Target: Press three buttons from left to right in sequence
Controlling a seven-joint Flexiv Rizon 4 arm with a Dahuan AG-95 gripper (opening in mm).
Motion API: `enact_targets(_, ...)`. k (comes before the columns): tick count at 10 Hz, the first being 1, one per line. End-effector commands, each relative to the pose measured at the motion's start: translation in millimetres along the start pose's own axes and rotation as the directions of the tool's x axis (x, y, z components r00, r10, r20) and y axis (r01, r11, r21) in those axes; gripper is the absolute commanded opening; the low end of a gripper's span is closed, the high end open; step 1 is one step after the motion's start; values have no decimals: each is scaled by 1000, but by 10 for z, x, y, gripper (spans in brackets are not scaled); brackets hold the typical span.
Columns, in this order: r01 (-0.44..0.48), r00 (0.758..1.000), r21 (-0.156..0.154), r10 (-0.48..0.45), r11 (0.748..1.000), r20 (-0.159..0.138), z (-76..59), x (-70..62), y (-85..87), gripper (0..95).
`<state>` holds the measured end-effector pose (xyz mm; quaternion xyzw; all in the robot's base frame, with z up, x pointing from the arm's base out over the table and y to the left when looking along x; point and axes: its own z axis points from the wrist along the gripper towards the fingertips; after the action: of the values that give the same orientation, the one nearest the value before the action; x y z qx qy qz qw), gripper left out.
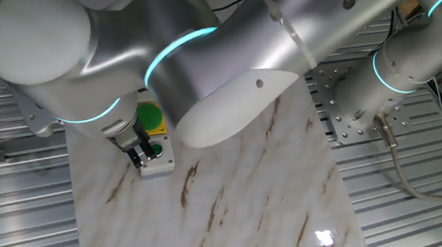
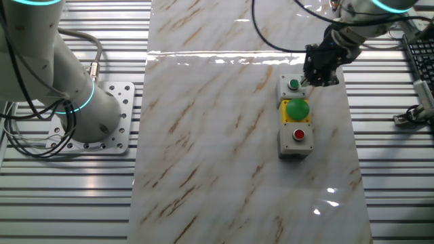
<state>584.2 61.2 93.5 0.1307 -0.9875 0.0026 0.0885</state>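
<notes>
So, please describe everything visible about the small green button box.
The small green button box is a pale grey box with a small round green button on top. It sits flat on the marble-patterned table, at one end of the row, against the yellow box. The gripper is right at its side; contact cannot be told.

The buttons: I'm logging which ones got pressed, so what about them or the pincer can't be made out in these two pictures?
- Red button: hidden in one fixed view, behind the arm's body.
- Large green button: partly covered there by the arm.
- Pincer: dark and small in both views; whether it is open or shut is unclear.
- Contact with the small green button: the pincer is at it, but touching cannot be confirmed.
</notes>
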Motion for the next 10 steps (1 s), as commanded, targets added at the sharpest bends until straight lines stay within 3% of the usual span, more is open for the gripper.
enact_targets(1,-43,999,3,43,999,-12,0,13,107,0)
enact_targets(3,-35,999,1,35,999,0,50,64,121,0)
enact_targets(5,-19,1000,12,19,1000,-11,51,83,117,0)
enact_targets(6,-20,1000,2,20,1000,-18,32,90,115,0)
enact_targets(7,-26,1000,-11,26,1000,-12,26,96,114,0)
enact_targets(10,-7,1000,4,7,1000,5,82,173,100,0)
